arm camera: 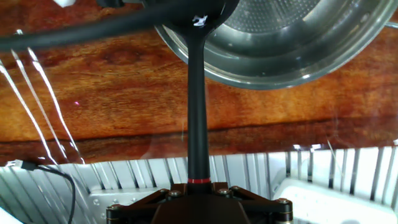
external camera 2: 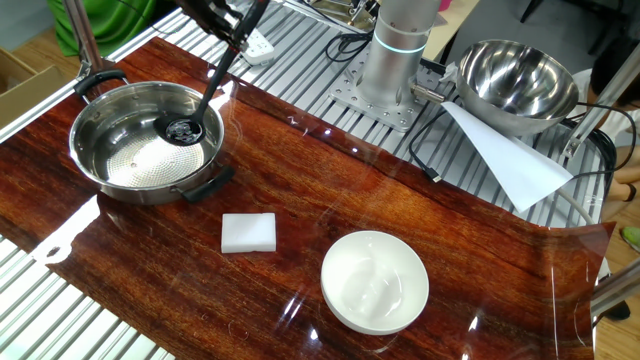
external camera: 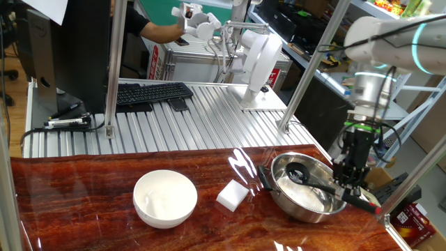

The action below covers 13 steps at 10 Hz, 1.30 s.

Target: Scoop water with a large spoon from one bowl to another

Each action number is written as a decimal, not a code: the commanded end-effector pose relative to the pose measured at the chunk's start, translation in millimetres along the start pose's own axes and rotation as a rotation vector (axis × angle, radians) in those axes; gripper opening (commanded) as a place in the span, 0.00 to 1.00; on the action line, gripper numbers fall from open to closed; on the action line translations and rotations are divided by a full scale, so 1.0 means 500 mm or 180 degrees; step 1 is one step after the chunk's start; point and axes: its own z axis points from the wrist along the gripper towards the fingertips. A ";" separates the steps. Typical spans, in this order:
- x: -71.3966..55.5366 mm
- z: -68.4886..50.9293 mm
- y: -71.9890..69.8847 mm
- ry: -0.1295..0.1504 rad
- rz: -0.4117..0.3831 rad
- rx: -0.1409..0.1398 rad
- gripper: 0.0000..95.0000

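A robotics lab or workshop, not a home kitchen. Shown by the glossy reddish wood-grain surface [external camera: 104,188] laid over a ribbed aluminium bench top [external camera: 202,115], framed by bare metal posts [external camera: 115,66]. Also by the black computer keyboard [external camera: 150,93] beside a dark monitor [external camera: 59,52], the loose black cables [external camera 2: 440,140] near the silver cylindrical robot base [external camera 2: 395,55] bolted to a steel plate, and the cluttered storage shelves [external camera: 390,10] behind.
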 end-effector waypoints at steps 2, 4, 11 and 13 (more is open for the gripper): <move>0.002 0.003 0.001 -0.0185 0.0025 -0.0023 0.00; 0.002 0.003 0.001 -0.0251 0.0053 -0.0015 0.00; 0.002 0.003 0.001 -0.0482 0.0065 -0.0079 0.00; 0.002 0.003 0.001 -0.0544 0.0089 -0.0076 0.00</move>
